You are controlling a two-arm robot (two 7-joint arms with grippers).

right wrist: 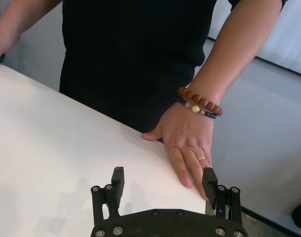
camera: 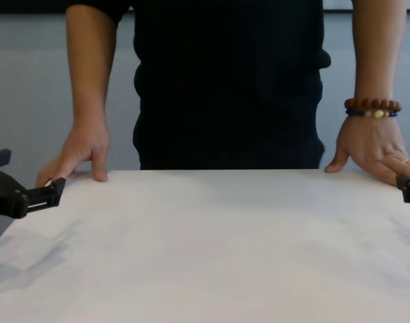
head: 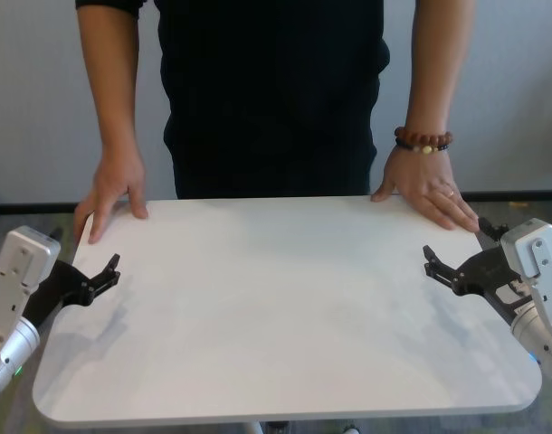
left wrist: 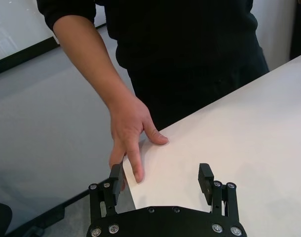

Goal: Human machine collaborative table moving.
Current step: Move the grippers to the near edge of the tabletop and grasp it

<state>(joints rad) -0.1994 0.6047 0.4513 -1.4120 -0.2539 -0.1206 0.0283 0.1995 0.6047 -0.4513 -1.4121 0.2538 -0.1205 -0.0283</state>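
1. Plain grey wall behind, with a dark baseboard strip, and the white table (head: 285, 307) fills pretty much the whole scene.
2. Left gripper (head: 109, 273) sits at the table's left edge, black jointed fingers spread apart. In the left wrist view one finger hangs off the edge and the other is over the top, so it straddles the edge without pinching it.
3. Right gripper (head: 434, 262) mirrors that at the right edge, jaws apart too, nothing clamped.
4. The human (head: 276, 90), in a black shirt, stands at the far side with both hands resting on the far corners. There's a brown beaded bracelet (head: 423, 140) on one wrist.
5. My read: this is the get-a-grip stage. Next move probably needs both grippers to close on that thin edge evenly before anyone shifts.
6. The top is matte and smooth with rounded corners, so it looks a bit slippery for small fingers.
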